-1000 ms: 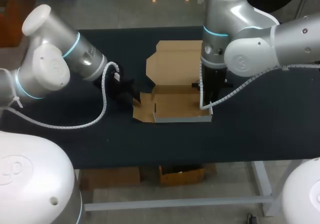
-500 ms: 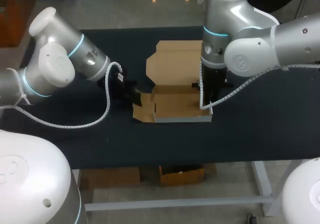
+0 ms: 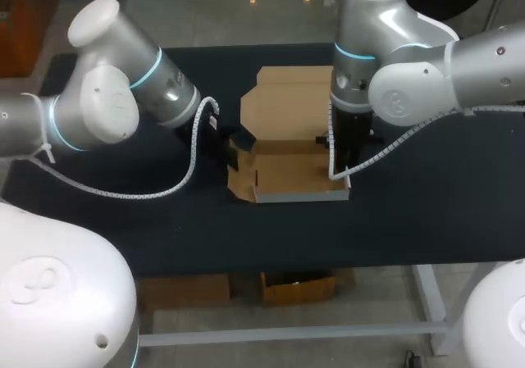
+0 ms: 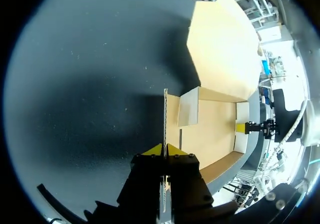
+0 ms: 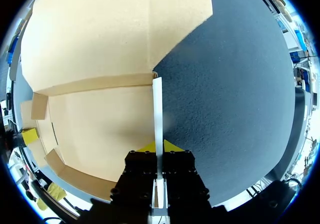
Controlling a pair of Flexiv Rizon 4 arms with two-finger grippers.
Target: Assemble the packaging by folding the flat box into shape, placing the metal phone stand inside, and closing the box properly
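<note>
The left fingers [image 4: 159,150] are pinching the left end flap [image 4: 165,114] of the box [image 3: 295,175], their yellow tips pressing the thin card from both sides. The card is standing edge-on and running straight out ahead of them. At the opposite end, the right fingers [image 5: 152,147] are clamping the right end wall [image 5: 157,109] in the same manner, and its pale edge is rising upright between the tips.

Between the two grips, the box is sitting as an open tray in the middle of the dark desk [image 3: 426,212], brown floor showing. The long front wall is standing up on the robot's side. The lid [image 3: 287,97] is lying open and flat on the far side, attached along the back wall. Both arms are meeting over the box, the left coming in from its own side and the right reaching down from above.

The phone stand is not appearing in any of the three views, and the tray is holding nothing.

Judging by this, the folding step is under way and the packing is not yet begun. The next move is likely calling for both ends to be squared together. That means swinging the left flap inward to line up with the tray's end while the right wall is held steady. Too hard a pull on either end is risking a sliding or buckling box.
</note>
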